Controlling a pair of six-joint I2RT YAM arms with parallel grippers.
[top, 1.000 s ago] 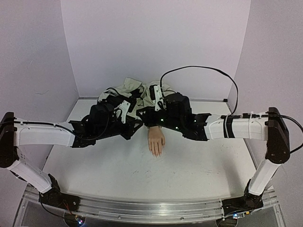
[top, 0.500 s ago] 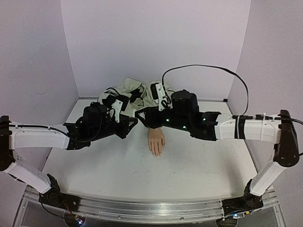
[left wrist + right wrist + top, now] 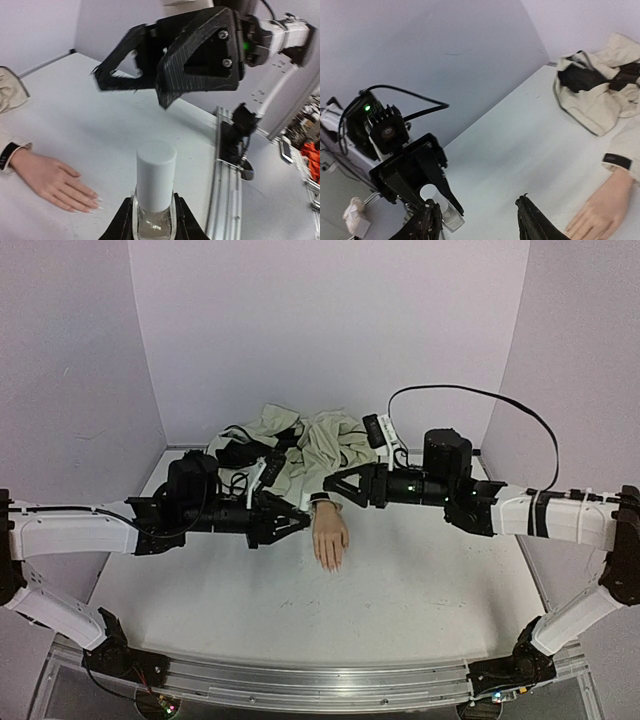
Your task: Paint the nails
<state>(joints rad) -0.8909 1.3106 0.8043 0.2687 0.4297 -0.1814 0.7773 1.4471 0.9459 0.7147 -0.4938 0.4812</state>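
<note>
White table (image 3: 400,590); mannequin hand (image 3: 329,535) palm-down mid-table; crumpled cream jacket (image 3: 310,445) at far edge.

mannequin hand (image 3: 330,538) on table (image 3: 430,590) centre | jacket (image 3: 312,445) behind | bottle (image 3: 156,172) in left hand (image 3: 295,521), left | right hand (image 3: 331,490) behind-right

I find no text, brand or number that I can read in any view. The white tag on the left arm (image 3: 263,474) and the white tag on the right arm (image 3: 384,430) carry dark marks too small to make out. Pale marks on the sleeve's dark cuff (image 3: 4,159) are blurred.
</note>
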